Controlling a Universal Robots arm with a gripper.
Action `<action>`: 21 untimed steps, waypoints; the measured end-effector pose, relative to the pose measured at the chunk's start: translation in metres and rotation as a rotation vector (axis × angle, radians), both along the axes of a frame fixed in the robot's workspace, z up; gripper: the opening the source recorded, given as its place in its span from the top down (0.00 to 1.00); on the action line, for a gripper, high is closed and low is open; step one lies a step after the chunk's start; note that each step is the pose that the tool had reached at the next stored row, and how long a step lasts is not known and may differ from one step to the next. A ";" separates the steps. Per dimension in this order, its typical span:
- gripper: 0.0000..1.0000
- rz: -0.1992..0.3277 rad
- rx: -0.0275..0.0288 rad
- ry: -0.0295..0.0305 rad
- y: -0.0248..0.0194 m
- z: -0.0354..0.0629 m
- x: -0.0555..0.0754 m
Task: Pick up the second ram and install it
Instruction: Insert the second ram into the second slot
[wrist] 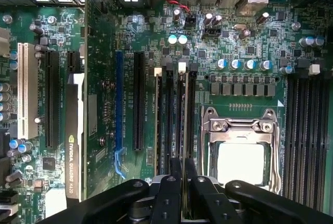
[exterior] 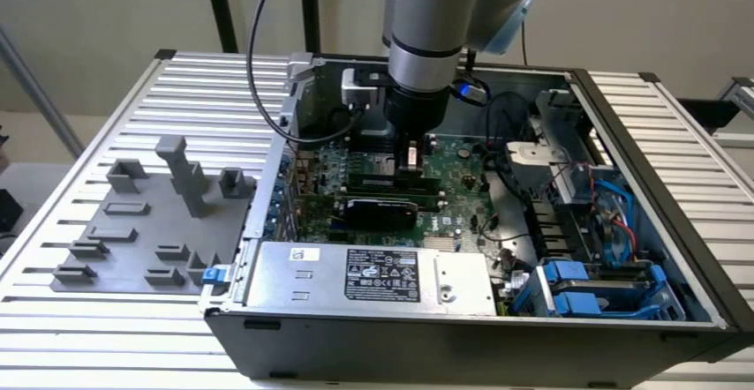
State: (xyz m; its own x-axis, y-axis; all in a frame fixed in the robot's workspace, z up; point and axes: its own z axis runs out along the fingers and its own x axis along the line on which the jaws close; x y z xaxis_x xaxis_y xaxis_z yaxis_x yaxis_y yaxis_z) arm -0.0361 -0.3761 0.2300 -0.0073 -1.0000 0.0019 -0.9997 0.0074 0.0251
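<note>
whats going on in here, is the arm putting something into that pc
Yes. A robot arm is reaching down into an open computer case and working over the motherboard. Its end effector is shut on a memory stick, held on edge and lined up with the memory slots beside the processor socket. Whether the stick is fully seated cannot be told. On the exterior view's left, grey plastic holder blocks sit on the slatted table outside the case.

A robotics lab or test bench: 1 open computer case (exterior: 471, 319) lies on a ribbed aluminium table (exterior: 106, 319), with grey plastic holder blocks (exterior: 154, 222) on the exterior view's left.
</note>
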 end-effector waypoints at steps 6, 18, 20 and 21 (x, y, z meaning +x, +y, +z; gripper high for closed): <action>1.00 0.006 0.0001 -0.0001 -0.0001 -0.0014 0.000; 1.00 0.010 -0.0037 -0.0075 -0.0002 -0.0038 -0.001; 1.00 0.010 -0.0037 -0.0127 -0.0001 -0.0046 -0.001; 1.00 0.010 -0.0037 -0.0140 -0.0001 -0.0050 -0.002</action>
